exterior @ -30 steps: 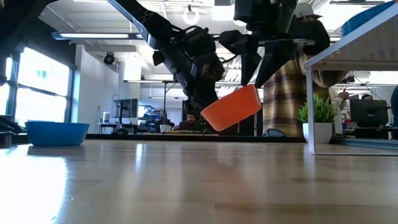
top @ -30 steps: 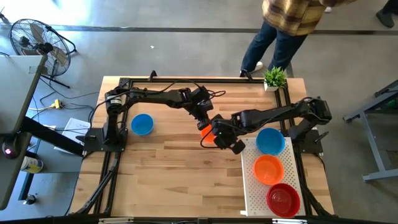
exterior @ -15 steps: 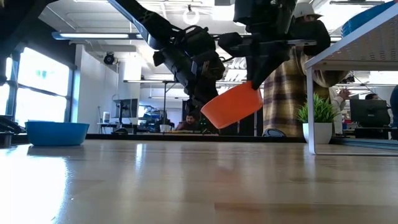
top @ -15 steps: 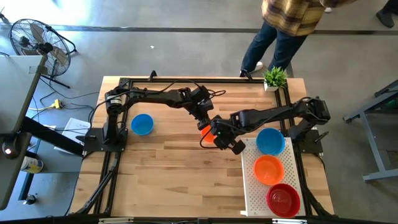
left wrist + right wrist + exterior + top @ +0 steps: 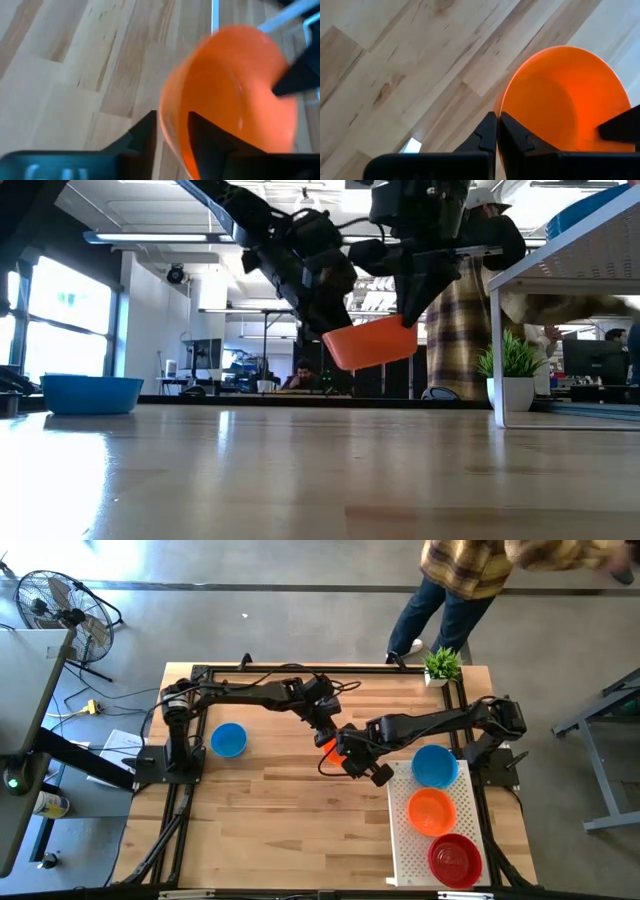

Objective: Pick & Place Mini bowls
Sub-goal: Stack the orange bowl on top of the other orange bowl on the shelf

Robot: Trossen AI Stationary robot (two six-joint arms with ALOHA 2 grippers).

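An orange mini bowl hangs in the air above the middle of the wooden table, between the two grippers. The right gripper is pinched tight on its rim, one finger inside the bowl and one outside. The left gripper straddles the opposite side of the rim with its fingers parted, a gap showing on either side of the thin wall, so it is open around the rim rather than clamped on it. In the low view the bowl sits nearly level, well clear of the tabletop.

No brand, label or writing can be read anywhere.

The left arm reaches from its base at the table's left edge across to the centre; the right arm stretches from the right edge toward the same spot, so the two wrists meet over the bowl.

Further out, a blue bowl rests on the table near the left arm's base. On the white perforated tray at the right lie a blue bowl, an orange bowl and a red bowl in a row. A small potted plant stands at the far right corner, with a person in a plaid shirt behind it.
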